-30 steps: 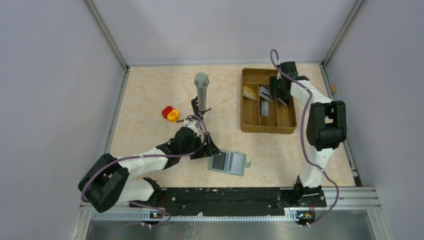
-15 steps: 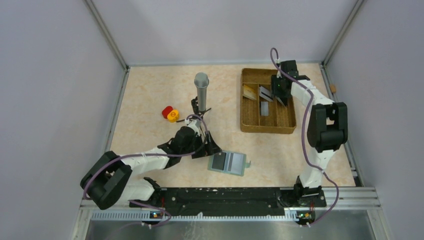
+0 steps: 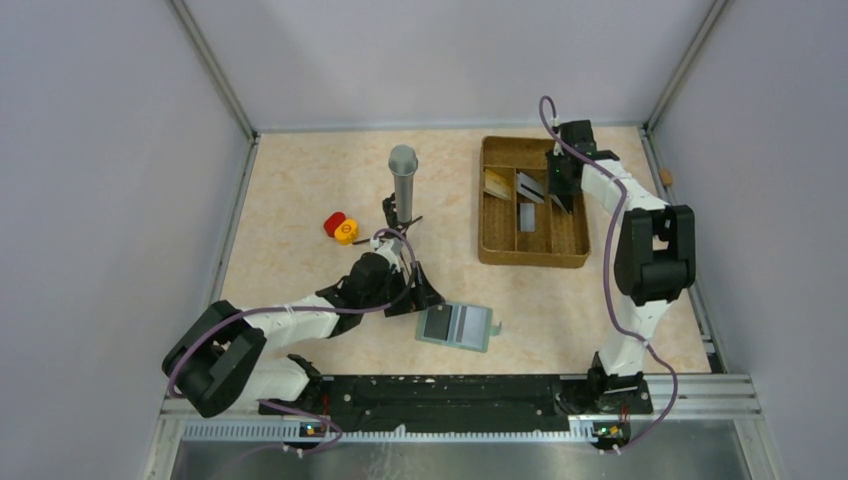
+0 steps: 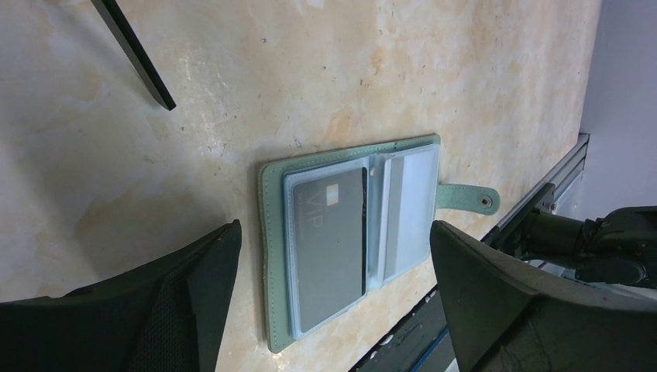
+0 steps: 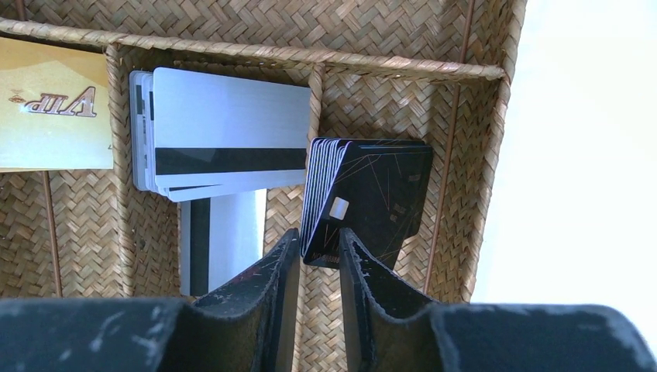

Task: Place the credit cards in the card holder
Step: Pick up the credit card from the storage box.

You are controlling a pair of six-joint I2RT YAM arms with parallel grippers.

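The card holder (image 3: 458, 325) lies open on the table, also in the left wrist view (image 4: 271, 256), with a grey card (image 4: 329, 240) in its left sleeve. My left gripper (image 3: 418, 298) is open and empty just above and left of it (image 4: 333, 226). The brown tray (image 3: 530, 256) holds a tan-gold card (image 5: 50, 108), silver cards (image 5: 232, 132) and a leaning stack of black cards (image 5: 380, 194). My right gripper (image 3: 561, 193) is down in the tray's right compartment. Its jaws (image 5: 319, 232) stand a narrow gap apart, with the black stack's lower corner between the fingertips.
A grey microphone (image 3: 403, 180) on a small black stand is at mid table. A red and a yellow piece (image 3: 340, 228) lie left of it. A black rod (image 4: 132, 50) crosses the left wrist view. The metal rail (image 3: 450, 390) runs along the near edge.
My right gripper has narrowed its jaws inside the tray, onto the black cards. The left arm and the card holder have barely moved.
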